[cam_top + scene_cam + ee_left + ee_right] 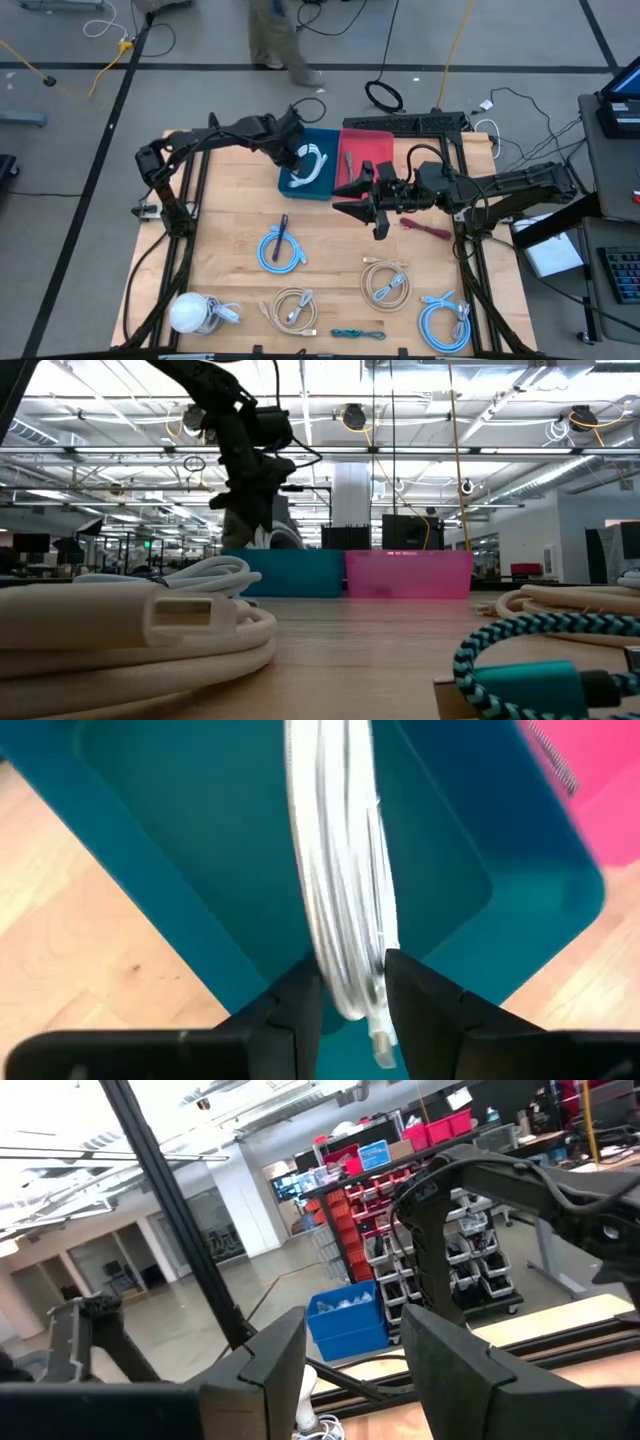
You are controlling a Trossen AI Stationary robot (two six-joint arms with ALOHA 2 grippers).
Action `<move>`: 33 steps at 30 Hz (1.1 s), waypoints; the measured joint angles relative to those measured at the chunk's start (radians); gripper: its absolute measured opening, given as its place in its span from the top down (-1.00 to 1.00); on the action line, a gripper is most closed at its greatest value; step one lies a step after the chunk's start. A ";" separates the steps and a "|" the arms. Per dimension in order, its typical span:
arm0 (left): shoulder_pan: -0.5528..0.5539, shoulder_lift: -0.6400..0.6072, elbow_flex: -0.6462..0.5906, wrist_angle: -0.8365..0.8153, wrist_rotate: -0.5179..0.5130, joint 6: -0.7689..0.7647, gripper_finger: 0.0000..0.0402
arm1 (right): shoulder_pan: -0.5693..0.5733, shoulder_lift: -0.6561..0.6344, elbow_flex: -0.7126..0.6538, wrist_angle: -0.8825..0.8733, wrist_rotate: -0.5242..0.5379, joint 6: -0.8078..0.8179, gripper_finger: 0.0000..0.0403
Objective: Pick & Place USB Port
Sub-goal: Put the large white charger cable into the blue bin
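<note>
Now, left claw: over the blue bin, its fingers on either side of a coiled white cable that hangs between them above the bin's floor; whether they truly pinch it or only flank it, I cannot tell.
Task's thing: that white cable, its plug end down by the fingertips, inside the blue bin's outline.
Right claw: fingers spread, nothing between them, hovering just in front of the pink bin, pointing toward the blue one.
Writing: none readable on bins, cables or arms.
Edges: blue and pink bins sit side by side, touching, at the far edge of the tabletop.
Open room: bare wood in front of the blue bin; nearer the front edge lie a blue cable, two beige cables and another blue cable, all apart from each other.
</note>
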 joint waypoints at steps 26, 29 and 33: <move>0.020 0.032 0.011 0.025 0.085 0.044 0.94 | 0.000 0.000 0.000 -0.003 0.009 0.000 0.22; 0.016 0.063 0.011 0.034 0.151 0.044 0.94 | 0.000 0.000 0.000 -0.007 0.009 0.000 0.22; 0.010 0.109 0.011 0.032 0.148 0.050 0.94 | 0.000 0.000 0.000 -0.015 0.010 0.003 0.22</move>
